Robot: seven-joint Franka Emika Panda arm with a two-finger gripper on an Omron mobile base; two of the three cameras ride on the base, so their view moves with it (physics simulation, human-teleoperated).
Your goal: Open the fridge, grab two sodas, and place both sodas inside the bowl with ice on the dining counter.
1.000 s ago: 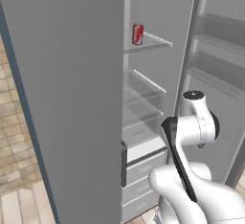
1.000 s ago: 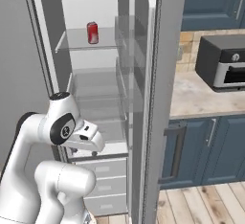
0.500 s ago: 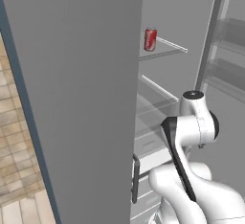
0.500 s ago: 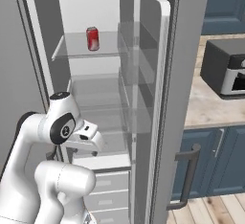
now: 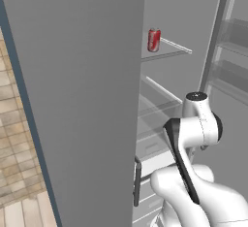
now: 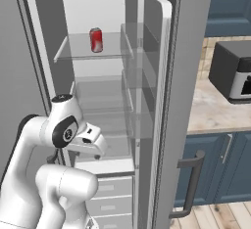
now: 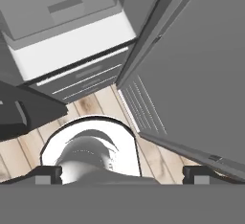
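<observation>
The fridge (image 5: 77, 100) stands open in front of me, its left door close on my left and its right door (image 6: 181, 76) swung out. A red soda (image 5: 153, 40) stands upright on the upper glass shelf (image 6: 78, 52), well above my hand. My arm is folded low before the fridge, the hand pointing down. My gripper (image 7: 122, 175) is open with nothing between its fingertips (image 7: 48, 174), over the wooden floor by the fridge's bottom drawers (image 7: 72, 50). The bowl with ice and the dining counter are out of view.
Right of the fridge runs a stone-topped counter (image 6: 211, 115) with a dark oven box (image 6: 234, 76) over dark blue cabinets (image 6: 220, 169). The right door's bins (image 5: 235, 51) jut into the opening. Wooden floor (image 5: 14, 138) lies to the left.
The whole picture has shifted: the base has driven nearer and sideways to the fridge. The arm keeps its folded pose, the gripper stays open, and the red soda stays on its shelf.
</observation>
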